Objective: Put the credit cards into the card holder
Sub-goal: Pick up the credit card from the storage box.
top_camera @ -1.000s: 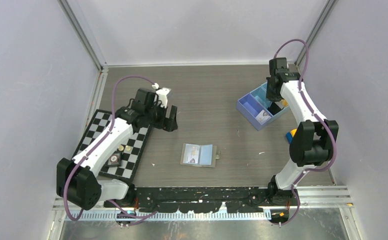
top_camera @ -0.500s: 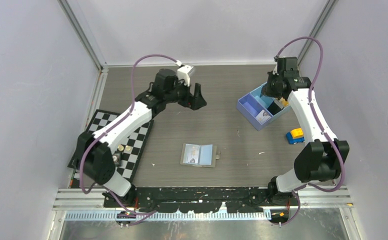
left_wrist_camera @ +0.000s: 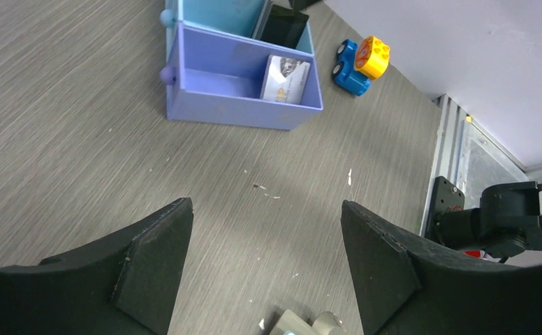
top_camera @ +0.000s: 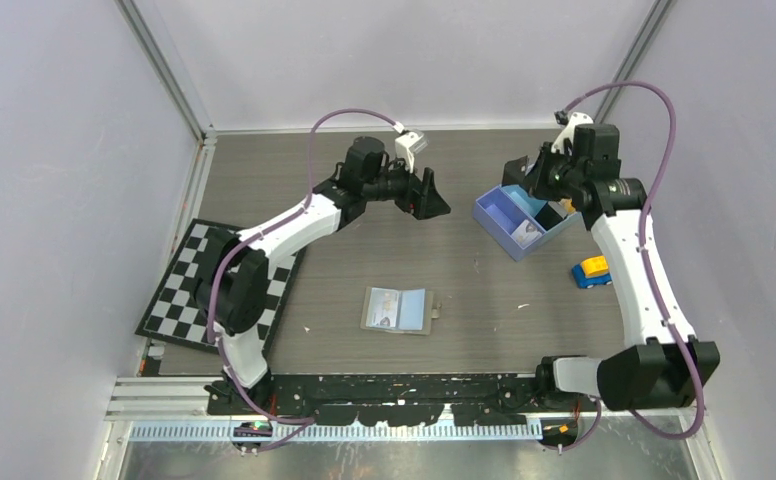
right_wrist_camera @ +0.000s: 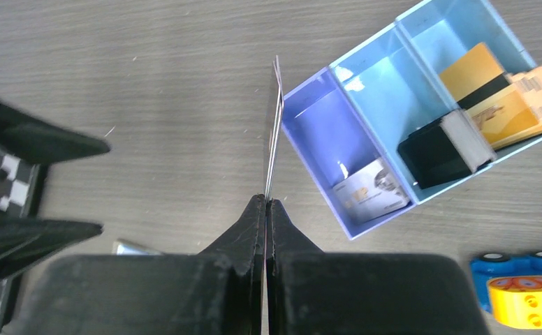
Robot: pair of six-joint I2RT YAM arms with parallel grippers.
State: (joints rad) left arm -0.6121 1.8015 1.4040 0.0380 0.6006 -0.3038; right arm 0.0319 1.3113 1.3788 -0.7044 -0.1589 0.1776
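Note:
The grey card holder (top_camera: pixel 397 310) lies open near the table's middle, its pale blue inside up. My right gripper (right_wrist_camera: pixel 265 202) is shut on a thin credit card (right_wrist_camera: pixel 274 125), seen edge-on and held above the table just left of the blue tray (right_wrist_camera: pixel 324 77). A whitish card (right_wrist_camera: pixel 369 192) leans in the tray's purple compartment, and orange cards (right_wrist_camera: pixel 474 70) lie in its far one. In the left wrist view my left gripper (left_wrist_camera: pixel 265 230) hangs open with nothing between its fingers, facing the tray (left_wrist_camera: pixel 240 105) and that whitish card (left_wrist_camera: pixel 286 78).
A black block (right_wrist_camera: pixel 439 150) stands in the tray's middle compartment. A blue and yellow toy car (top_camera: pixel 591 271) sits right of the tray. A checkerboard (top_camera: pixel 194 290) lies at the table's left. Grey walls close in the table.
My left arm swung from the checkerboard toward the back and right, stopping near the tray. My right gripper rose at the tray, card in its grip.

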